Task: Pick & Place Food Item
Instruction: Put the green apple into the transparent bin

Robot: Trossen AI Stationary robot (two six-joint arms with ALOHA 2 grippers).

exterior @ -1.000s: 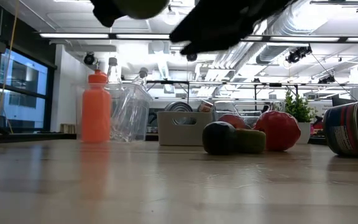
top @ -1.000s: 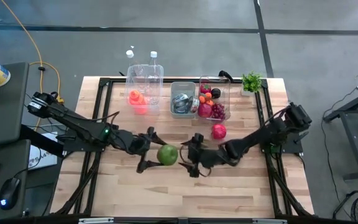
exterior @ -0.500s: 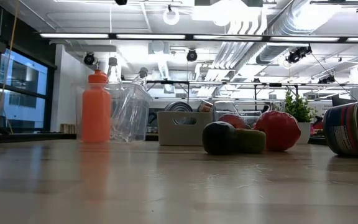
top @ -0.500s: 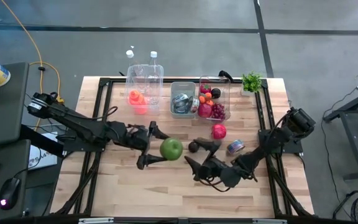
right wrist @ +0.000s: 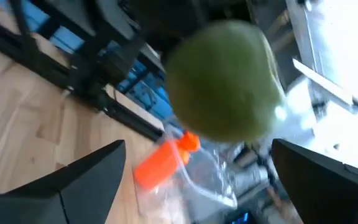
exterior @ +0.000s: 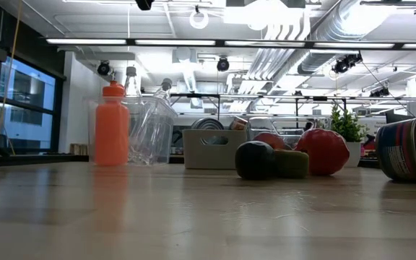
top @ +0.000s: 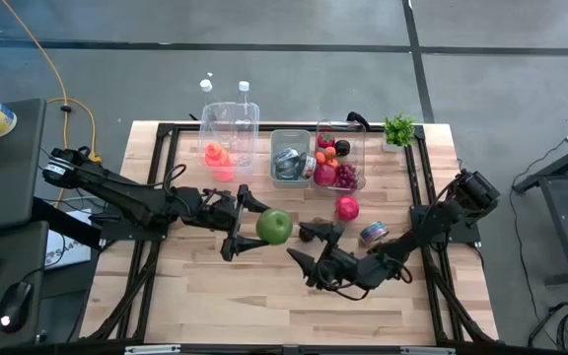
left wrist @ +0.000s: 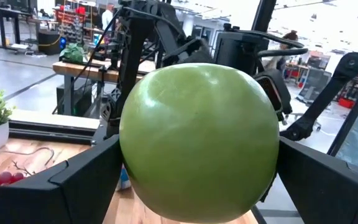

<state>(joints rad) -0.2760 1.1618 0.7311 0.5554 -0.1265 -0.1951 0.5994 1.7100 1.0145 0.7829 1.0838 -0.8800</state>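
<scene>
A green apple [top: 274, 226] hangs above the middle of the table between the fingers of my left gripper [top: 260, 226], which reaches in from the table's left. The apple fills the left wrist view [left wrist: 197, 140]. My right gripper [top: 307, 247] stands open just right of the apple and a little nearer the table's front edge, with nothing between its fingers. In the right wrist view the apple [right wrist: 219, 90] shows ahead of that gripper, apart from it. In the low view both grippers are above the picture. My left gripper pinches the green apple by two opposite sides [left wrist: 128, 163], one finger [left wrist: 73, 186] on each. The fingers lie about level and come from the table's left. The apple is lifted clear of the table.
On the table right of the grippers lie a red fruit [top: 347, 208], a dark fruit [top: 307, 233] and a tin can [top: 373, 233]. At the far edge stand a clear bin of bottles [top: 230, 133], a grey bin [top: 290, 158], a clear bin of fruit [top: 338, 158] and a small plant [top: 398, 129].
My left gripper has risen with the apple, tipped up to about level and carried it a little toward the far edge. My right gripper has risen and rolled its wrist; it stays open.
</scene>
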